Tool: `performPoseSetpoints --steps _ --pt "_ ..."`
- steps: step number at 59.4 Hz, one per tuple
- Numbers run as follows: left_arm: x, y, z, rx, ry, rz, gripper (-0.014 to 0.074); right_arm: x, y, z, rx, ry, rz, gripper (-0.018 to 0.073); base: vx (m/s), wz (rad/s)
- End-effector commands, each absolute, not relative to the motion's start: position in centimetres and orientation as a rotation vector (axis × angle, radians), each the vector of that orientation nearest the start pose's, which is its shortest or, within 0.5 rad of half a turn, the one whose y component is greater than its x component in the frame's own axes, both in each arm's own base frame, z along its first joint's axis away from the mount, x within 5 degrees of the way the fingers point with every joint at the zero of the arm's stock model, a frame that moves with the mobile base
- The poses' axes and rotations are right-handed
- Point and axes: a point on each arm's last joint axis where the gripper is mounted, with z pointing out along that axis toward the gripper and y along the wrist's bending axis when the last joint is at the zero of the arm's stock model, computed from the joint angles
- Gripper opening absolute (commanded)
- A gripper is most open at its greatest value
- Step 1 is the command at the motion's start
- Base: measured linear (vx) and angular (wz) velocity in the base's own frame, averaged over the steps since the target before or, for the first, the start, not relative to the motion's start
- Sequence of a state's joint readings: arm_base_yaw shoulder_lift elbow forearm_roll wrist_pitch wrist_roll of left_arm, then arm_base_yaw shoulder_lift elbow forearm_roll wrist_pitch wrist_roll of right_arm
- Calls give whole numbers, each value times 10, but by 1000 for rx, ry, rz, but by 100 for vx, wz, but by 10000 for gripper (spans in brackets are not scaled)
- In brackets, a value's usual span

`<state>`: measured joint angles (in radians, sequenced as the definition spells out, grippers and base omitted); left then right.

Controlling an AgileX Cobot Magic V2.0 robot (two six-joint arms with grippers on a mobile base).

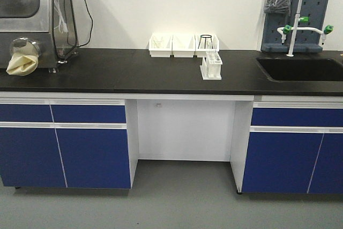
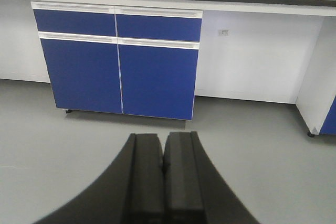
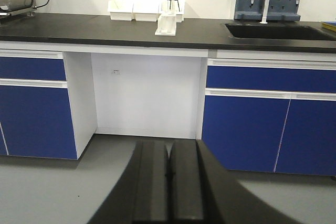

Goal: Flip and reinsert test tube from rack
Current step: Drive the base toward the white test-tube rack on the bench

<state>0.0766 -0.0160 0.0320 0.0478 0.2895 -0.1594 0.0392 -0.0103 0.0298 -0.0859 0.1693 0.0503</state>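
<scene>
Open counter point(image 1: 118, 72) spreads left of and before the rack point(image 1: 211, 66); white bins point(image 1: 172, 45) stand close behind it, a sink point(image 1: 300, 69) to its right.

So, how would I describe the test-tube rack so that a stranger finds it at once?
On the long black countertop, left of the sink, three white bins stand in a row against the wall. The rack is just in front of the rightmost bin. Unlike the low open bins, it is a narrow upright stand holding thin clear tubes.
</scene>
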Motion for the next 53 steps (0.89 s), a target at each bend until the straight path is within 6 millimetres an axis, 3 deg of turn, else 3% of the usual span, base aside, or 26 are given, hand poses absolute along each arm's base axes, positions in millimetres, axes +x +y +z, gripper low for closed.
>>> performPoseSetpoints --steps 1,53 --pt "55 5 186 -164 1683 -28 -6 56 1 196 -53 1580 -14 -12 0 0" --pt "55 5 186 -164 1683 -28 -6 56 1 196 -53 1584 -14 -13 1 0"
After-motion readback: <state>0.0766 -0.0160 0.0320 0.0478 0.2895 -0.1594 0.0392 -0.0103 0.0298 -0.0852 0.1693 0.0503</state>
